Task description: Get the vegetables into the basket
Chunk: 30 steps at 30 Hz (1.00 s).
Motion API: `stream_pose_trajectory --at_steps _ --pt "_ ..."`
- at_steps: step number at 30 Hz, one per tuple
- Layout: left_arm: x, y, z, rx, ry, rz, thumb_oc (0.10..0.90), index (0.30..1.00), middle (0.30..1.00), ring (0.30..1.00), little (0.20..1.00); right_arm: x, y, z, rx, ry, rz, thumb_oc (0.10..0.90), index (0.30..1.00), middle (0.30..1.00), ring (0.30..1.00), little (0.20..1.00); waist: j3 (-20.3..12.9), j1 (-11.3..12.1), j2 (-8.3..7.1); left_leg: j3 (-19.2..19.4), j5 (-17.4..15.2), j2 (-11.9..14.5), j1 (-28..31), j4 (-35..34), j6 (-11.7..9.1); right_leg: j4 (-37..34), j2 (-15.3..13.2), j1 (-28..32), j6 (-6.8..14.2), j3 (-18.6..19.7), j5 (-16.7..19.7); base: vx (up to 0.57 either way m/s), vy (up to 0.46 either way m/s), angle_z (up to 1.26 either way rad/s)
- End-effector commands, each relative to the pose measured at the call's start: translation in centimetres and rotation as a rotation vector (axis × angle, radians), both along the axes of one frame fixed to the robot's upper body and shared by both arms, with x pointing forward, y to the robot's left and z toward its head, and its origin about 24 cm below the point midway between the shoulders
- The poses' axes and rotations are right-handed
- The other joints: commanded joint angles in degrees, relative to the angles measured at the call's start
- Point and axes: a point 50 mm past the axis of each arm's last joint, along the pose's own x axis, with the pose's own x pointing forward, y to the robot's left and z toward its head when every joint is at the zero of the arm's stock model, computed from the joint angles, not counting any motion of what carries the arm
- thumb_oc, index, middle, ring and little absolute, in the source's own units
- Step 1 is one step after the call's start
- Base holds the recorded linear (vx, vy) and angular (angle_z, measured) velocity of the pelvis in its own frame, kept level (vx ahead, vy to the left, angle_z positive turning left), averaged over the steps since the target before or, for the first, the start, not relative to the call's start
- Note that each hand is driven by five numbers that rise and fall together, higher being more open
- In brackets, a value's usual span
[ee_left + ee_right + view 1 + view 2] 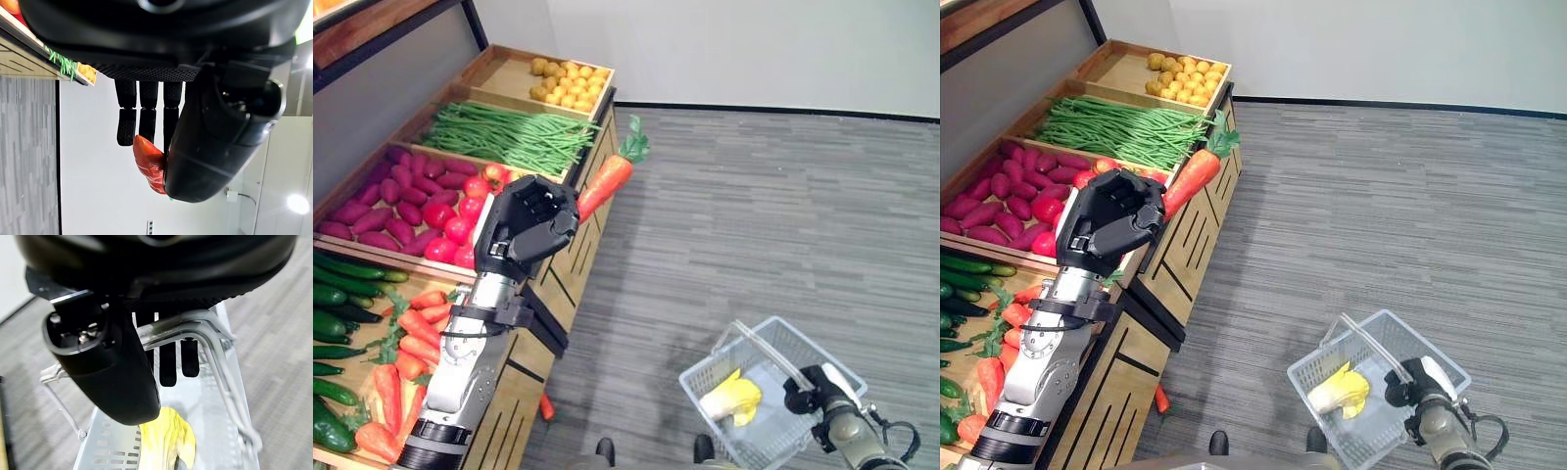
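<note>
Beside wooden crates (pixel 509 73), left hand (pixel 530 220) grips carrot (pixel 605 182); right hand (pixel 806 390) grips basket handle (pixel 190 328).

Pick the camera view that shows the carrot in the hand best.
Left eye view: the whole carrot, leaves included, juts from the left hand above the shelf. The right eye view is similar. The left wrist view shows just its end between the fingers.

You have open floor (pixel 754 196) from the stand (pixel 563 264) toward the basket (pixel 705 377) at 5 o'clock; only its handle (pixel 773 357) arches across the basket's mouth.
</note>
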Motion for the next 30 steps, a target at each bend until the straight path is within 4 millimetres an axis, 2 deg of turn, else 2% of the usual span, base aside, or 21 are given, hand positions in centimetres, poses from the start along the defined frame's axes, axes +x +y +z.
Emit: stream_pose_trajectory --at_steps 1,2,3,8,12,17,20,21,25,28,30 --pt "0.2 -1.6 4.7 0.024 -0.231 -0.118 0.400 0.300 0.300 0.300 0.300 8.8 0.6 7.9 -0.089 -0.398 0.137 0.400 0.300 0.300 0.300 0.300 -2.3 -1.0 -3.63 -1.9 1.1 0.0 -4.0 -0.6 -1.6 0.4 -3.1 0.0 4.1 -1.6 -2.5 0.00 -0.015 -0.19" --pt "0.3 -2.2 4.6 0.039 -0.219 -0.154 0.400 0.300 0.300 0.300 0.300 10.4 1.4 9.6 -0.081 -0.480 0.168 0.400 0.300 0.300 0.300 0.300 -2.3 -1.3 -3.23 -1.5 0.9 0.1 -4.0 -0.6 -1.6 0.4 -3.1 -0.2 4.2 -1.1 -2.4 0.00 -0.004 -0.23" --pt "0.3 -2.2 4.6 0.039 -0.219 -0.154 0.400 0.300 0.300 0.300 0.300 10.4 1.4 9.7 -0.081 -0.480 0.168 0.400 0.300 0.300 0.300 0.300 -2.3 -1.2 -3.22 -1.4 0.9 0.1 -3.9 -0.6 -1.6 0.4 -3.1 -0.3 4.2 -1.0 -2.4 0.00 0.001 -0.23" --pt "0.6 -3.6 4.1 0.112 -0.190 -0.250 0.400 0.300 0.300 0.300 0.300 12.5 3.2 12.7 -0.072 -0.603 0.265 0.400 0.300 0.300 0.300 0.300 -2.5 -1.7 -2.80 -0.9 0.4 0.3 -3.3 -0.6 -1.6 0.4 -2.9 -0.4 4.3 0.1 -2.3 0.02 -0.003 -0.09" --pt "1.3 -5.1 3.6 0.255 -0.154 -0.356 0.400 0.300 0.300 0.300 0.300 14.6 5.3 14.9 -0.051 -0.670 0.357 0.400 0.300 0.300 0.300 0.300 -2.9 -2.1 -2.85 -0.3 -0.1 0.4 -2.4 -0.6 -1.5 0.4 -2.8 0.0 4.3 0.9 -2.3 0.04 -0.005 -0.03" --pt "2.0 -5.5 2.9 0.371 -0.128 -0.375 0.400 0.300 0.300 0.300 0.300 15.5 6.7 16.0 -0.032 -0.710 0.408 0.400 0.300 0.300 0.300 0.300 -3.1 -2.3 -2.83 -0.1 -0.2 0.5 -2.0 -0.6 -1.6 0.4 -2.7 0.3 4.4 1.1 -2.4 0.00 -0.002 -0.02" --pt "2.7 -5.8 2.3 0.541 -0.128 -0.379 0.400 0.300 0.300 0.300 0.300 16.2 8.7 16.9 0.074 -0.783 0.422 0.400 0.300 0.300 0.300 0.300 -3.2 -2.7 -2.64 0.1 -0.4 0.5 -1.8 -0.6 -1.6 0.4 -2.5 0.2 4.4 1.5 -2.4 0.00 0.001 -0.01" --pt "2.9 -5.7 2.2 0.551 -0.129 -0.366 0.400 0.300 0.300 0.300 0.300 16.2 8.9 17.0 0.087 -0.788 0.428 0.400 0.300 0.300 0.300 0.300 -3.2 -2.6 -2.70 0.2 -0.4 0.5 -1.8 -0.6 -1.6 0.4 -2.5 0.3 4.4 1.5 -2.4 0.00 0.000 0.00" --pt "3.5 -5.7 0.9 0.652 -0.101 -0.333 0.400 0.300 0.300 0.300 0.300 16.2 10.1 17.3 0.152 -0.819 0.449 0.400 0.300 0.300 0.300 0.300 -3.4 -3.0 -2.72 0.4 -0.5 0.6 -1.6 -0.6 -1.7 0.4 -2.5 0.4 4.4 1.6 -2.4 0.00 -0.001 -0.01" --pt "4.2 -5.4 -1.1 0.810 -0.060 -0.308 0.400 0.300 0.300 0.300 0.300 16.3 12.5 18.2 0.241 -0.870 0.518 0.400 0.300 0.300 0.300 0.300 -3.6 -3.4 -2.68 0.8 -0.6 0.8 -1.4 -0.6 -1.8 0.4 -2.5 0.4 4.6 1.8 -2.4 0.00 -0.006 -0.03" --pt "4.3 -5.3 -1.6 0.843 -0.051 -0.301 0.400 0.300 0.300 0.300 0.300 16.2 13.1 18.4 0.263 -0.883 0.540 0.400 0.300 0.300 0.300 0.300 -3.6 -3.5 -2.67 1.0 -0.7 0.8 -1.3 -0.6 -1.8 0.4 -2.4 0.4 4.6 1.9 -2.3 0.00 -0.004 -0.04"
